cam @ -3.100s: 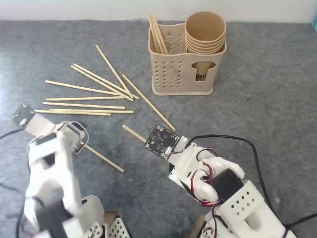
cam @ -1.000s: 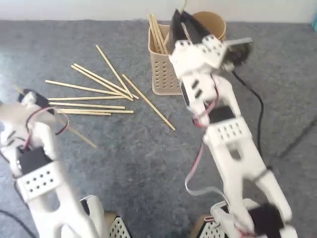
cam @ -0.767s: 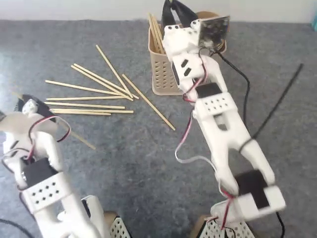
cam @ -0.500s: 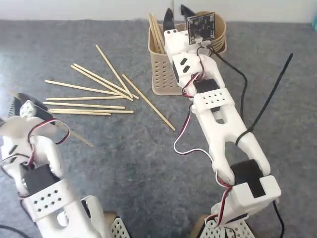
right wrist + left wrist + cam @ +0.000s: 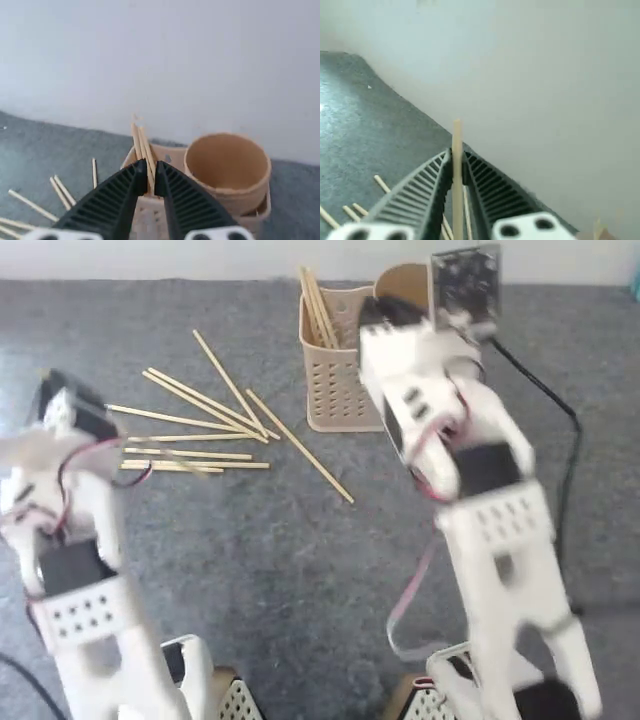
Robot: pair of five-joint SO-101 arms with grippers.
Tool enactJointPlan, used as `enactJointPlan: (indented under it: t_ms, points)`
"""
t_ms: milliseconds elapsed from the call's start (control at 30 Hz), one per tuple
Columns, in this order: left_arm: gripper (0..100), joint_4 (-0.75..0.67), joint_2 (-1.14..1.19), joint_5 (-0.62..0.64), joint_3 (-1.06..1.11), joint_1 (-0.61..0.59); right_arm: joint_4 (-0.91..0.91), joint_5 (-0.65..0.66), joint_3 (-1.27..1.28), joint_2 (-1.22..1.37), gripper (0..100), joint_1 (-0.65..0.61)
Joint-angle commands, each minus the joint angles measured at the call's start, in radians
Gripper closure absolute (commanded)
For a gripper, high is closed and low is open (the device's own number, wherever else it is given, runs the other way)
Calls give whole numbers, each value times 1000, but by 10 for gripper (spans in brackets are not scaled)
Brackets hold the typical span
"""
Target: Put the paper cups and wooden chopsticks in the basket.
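A beige perforated basket stands at the back of the grey mat. It holds a stack of paper cups and a few wooden chopsticks. Several loose chopsticks lie fanned out to its left. My right gripper hangs over the basket's near side, slightly open with nothing in it. From the right wrist, the right gripper points at the basket's chopsticks and the cups. At the mat's left my left gripper is raised. That left gripper is shut on a chopstick standing up between its jaws.
The near part of the grey mat is bare between the two arms. A black cable trails from the right arm across the mat's right side. A pale wall rises behind the basket.
The right gripper, open over the basket half a second ago, has pulled back toward me and nearly shut. The left arm has risen and moved toward the back with its chopstick.
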Motion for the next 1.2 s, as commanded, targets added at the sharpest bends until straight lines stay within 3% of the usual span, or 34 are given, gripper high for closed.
enactJointPlan:
  t_ms: [0,200,400,500,700,1000,1167]
  points:
    - [989,78,199,49,-314,84,229,-15,-58,-163,961,51]
    - [989,147,512,75,-757,232,470,-15,-57,-282,961,107]
    - [989,140,701,71,-1056,377,627,-17,-5,-317,963,136]
    - [988,138,787,51,-1193,417,602,-17,107,-378,990,168]
    - [988,91,942,-115,-1417,477,495,-18,436,-613,990,163]
    - [988,8,1122,-299,-1446,548,348,-12,813,-846,990,125]
    - [988,-173,1229,-345,-1446,562,283,-17,951,-900,990,44]
